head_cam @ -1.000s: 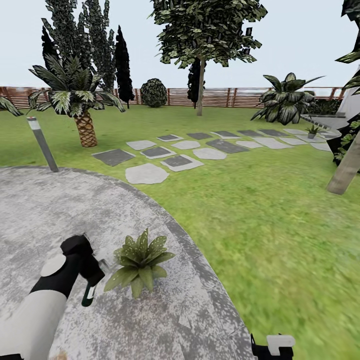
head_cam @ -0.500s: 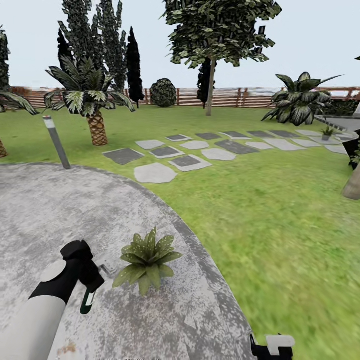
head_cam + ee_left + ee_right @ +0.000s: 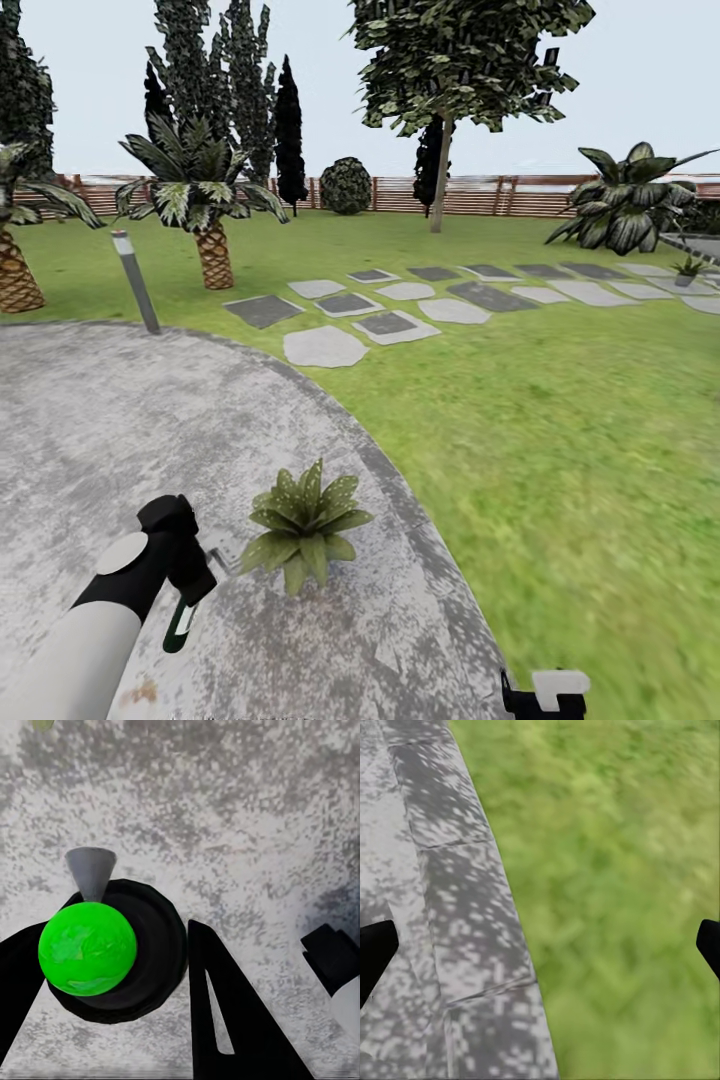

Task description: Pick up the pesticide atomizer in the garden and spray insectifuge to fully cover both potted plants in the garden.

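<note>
Two potted plants [image 3: 305, 522] [image 3: 687, 267], one pesticide atomizer [image 3: 181, 622] in left pincer [image 3: 190, 590].

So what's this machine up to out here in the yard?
It is a wheeled robot treating plants. Its left end effector grips a dark green spray bottle, nozzle toward a small potted plant on the round grey patio. White specks already dot the plant's leaves. A second small potted plant sits far off, at the end of the stepping stones crossing the lawn. The right end effector hangs open and empty over the patio's edge.
</note>
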